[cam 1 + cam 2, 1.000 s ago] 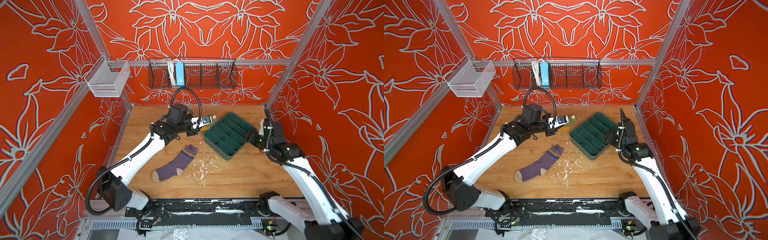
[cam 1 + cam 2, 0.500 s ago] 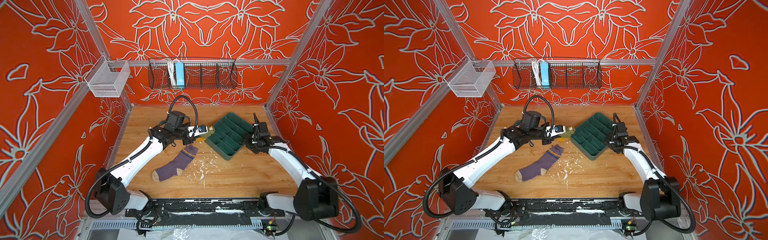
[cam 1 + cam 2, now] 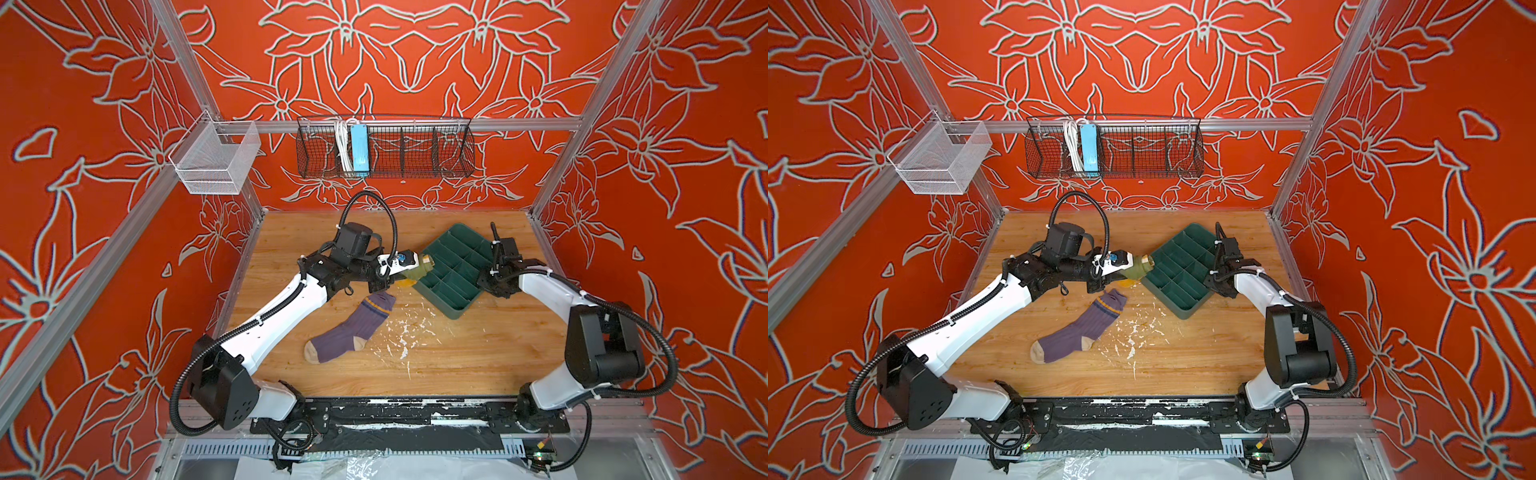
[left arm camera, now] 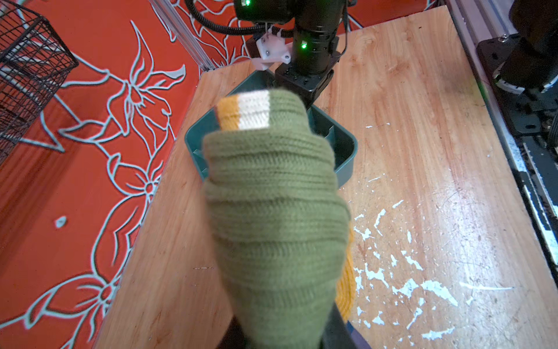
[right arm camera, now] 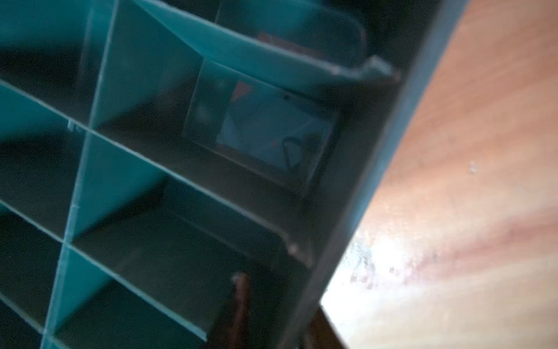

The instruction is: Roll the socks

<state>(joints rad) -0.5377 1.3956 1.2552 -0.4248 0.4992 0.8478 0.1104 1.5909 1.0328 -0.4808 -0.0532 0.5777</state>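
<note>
My left claw [image 3: 412, 266] is clenched on the olive sock [image 4: 271, 211]. The sock is bunched into a thick ribbed roll and held above the table [image 3: 478, 357], back of centre, just beside the leftward corner of the green divided tray [image 3: 455, 311]. As I judge it, the step is to set this roll into a compartment. I should grip firmly, bring it over an open cell near that corner and lower it well inside before letting go, or the knit may spring loose. The roll is untidy: cream and mustard cuff bands sit on top, and a mustard flap hangs out underneath that could catch on a divider. My right claw [image 3: 492, 275] is down at the tray's wall toward the table's right edge, and I cannot tell whether it is clenched or released. The purple sock [image 3: 347, 328] lies flat and unrolled near the table's middle, beige toe toward the front edge.
</note>
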